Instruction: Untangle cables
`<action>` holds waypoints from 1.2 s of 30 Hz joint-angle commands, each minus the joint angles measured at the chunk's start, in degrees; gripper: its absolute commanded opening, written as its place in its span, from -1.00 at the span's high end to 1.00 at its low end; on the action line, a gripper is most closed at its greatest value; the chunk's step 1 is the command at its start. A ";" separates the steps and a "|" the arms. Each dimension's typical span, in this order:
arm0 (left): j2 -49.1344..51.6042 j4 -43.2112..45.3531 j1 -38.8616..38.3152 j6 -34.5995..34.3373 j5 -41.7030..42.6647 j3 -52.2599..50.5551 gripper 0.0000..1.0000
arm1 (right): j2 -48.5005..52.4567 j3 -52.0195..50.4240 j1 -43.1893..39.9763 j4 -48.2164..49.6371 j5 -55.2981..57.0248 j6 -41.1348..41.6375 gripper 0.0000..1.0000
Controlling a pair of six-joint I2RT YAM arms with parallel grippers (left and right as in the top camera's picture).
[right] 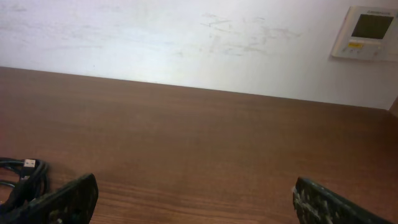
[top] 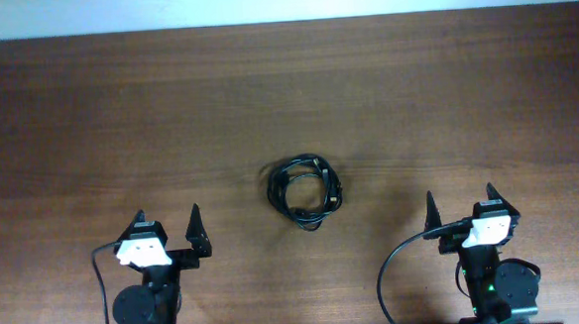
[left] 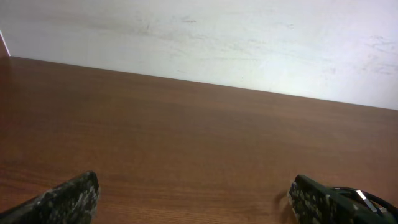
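step: start, cables (top: 306,193) coiled untouched | left hand (top: 170,226), right hand (top: 461,205) both spread | next: reach in, pinch one loop

The surface (top: 88,113) is dark brown wood, its grain running from the left edge to the right. The cables (top: 305,192) lie on it in one small, loosely coiled black bundle. The bundle sits midway between the left and right edges, somewhat nearer the near edge and well apart from every corner.
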 commanded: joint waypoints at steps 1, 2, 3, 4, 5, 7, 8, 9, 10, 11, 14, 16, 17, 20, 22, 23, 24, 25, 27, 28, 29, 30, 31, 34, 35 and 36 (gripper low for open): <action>-0.48 0.13 -0.59 0.94 -0.44 -0.39 -0.98 | -0.28 -0.28 0.68 -0.20 -0.74 0.24 -0.98; -0.48 0.13 -0.59 0.94 -0.44 -0.39 -0.98 | -0.28 -0.28 0.68 -0.20 -0.76 0.24 -0.98; -0.48 0.13 -0.59 0.94 -0.44 -0.39 -0.98 | -0.28 -0.28 0.68 -0.20 -0.74 0.24 -0.98; -0.50 0.13 -0.59 0.94 -0.44 -0.39 -0.98 | -0.28 -0.28 0.68 -0.20 -0.74 0.24 -0.98; -0.50 0.13 -0.59 0.94 -0.44 -0.39 -0.98 | -0.28 -0.28 0.68 -0.20 -0.74 0.26 -0.98; -0.50 0.13 -0.59 0.94 -0.44 -0.39 -0.98 | -0.28 -0.28 0.68 -0.20 -0.74 0.24 -0.97; -0.48 0.13 -0.59 0.94 -0.44 -0.39 -0.98 | -0.28 -0.28 0.68 -0.20 -0.74 0.24 -0.97; -0.48 0.13 -0.59 0.94 -0.44 -0.39 -0.98 | -0.28 -0.28 0.68 -0.20 -0.74 0.24 -0.98; -0.48 0.13 -0.59 0.94 -0.44 -0.39 -0.98 | -0.28 -0.28 0.68 -0.20 -0.74 0.24 -0.98; -0.48 0.13 -0.59 0.94 -0.44 -0.39 -0.98 | -0.28 -0.28 0.68 -0.20 -0.74 0.24 -0.98; -0.50 0.13 -0.59 0.94 -0.44 -0.39 -0.98 | -0.28 -0.28 0.68 -0.20 -0.74 0.24 -0.97; -0.48 0.13 -0.59 0.94 -0.44 -0.39 -0.98 | -0.28 -0.28 0.68 -0.20 -0.74 0.26 -0.97; -0.50 0.13 -0.59 0.94 -0.44 -0.39 -0.98 | -0.28 -0.28 0.68 -0.20 -0.74 0.26 -0.97; -0.50 0.13 -0.59 0.94 -0.44 -0.39 -0.98 | -0.28 -0.28 0.68 -0.20 -0.74 0.24 -0.97; -0.48 0.13 -0.59 0.94 -0.44 -0.39 -0.98 | -0.28 -0.28 0.68 -0.20 -0.74 0.24 -0.97; -0.50 0.13 -0.59 0.94 -0.44 -0.39 -0.98 | -0.28 -0.28 0.68 -0.20 -0.74 0.24 -0.98; -0.50 0.15 -0.59 0.94 -0.44 -0.39 -0.98 | -0.28 -0.28 0.68 -0.20 -0.74 0.24 -0.97; -0.48 0.13 -0.59 0.94 -0.44 -0.39 -0.98 | -0.28 -0.28 0.68 -0.20 -0.74 0.24 -0.98; -0.50 0.15 -0.59 0.94 -0.44 -0.39 -0.98 | -0.28 -0.28 0.68 -0.33 -0.85 1.25 -0.98; -0.50 0.15 -0.59 0.90 -0.31 -0.39 -0.98 | -0.28 -0.28 0.68 0.04 -1.05 5.81 -0.98; -0.50 0.35 -0.59 0.90 1.62 -0.37 -0.98 | -0.28 -0.28 0.68 1.73 -1.66 7.06 -0.97; -0.50 1.07 -0.59 0.94 5.75 -0.26 -0.98 | -0.28 -0.20 0.68 4.09 -5.92 7.13 -0.98; -0.48 0.02 -0.59 0.92 6.78 1.05 -0.98 | -0.28 0.87 0.68 4.07 -9.18 7.15 -0.98; 3.48 -10.75 -0.68 0.92 6.51 15.04 -0.98 | 1.31 13.55 0.68 -8.87 -13.51 10.82 -0.98; 6.10 -12.96 -0.68 0.92 6.86 19.41 -0.98 | 3.34 17.88 0.68 -12.74 -14.38 12.74 -0.97; 11.28 -15.89 -0.68 0.92 8.98 25.07 -0.98 | 7.43 24.35 0.68 -19.50 -16.22 14.08 -0.97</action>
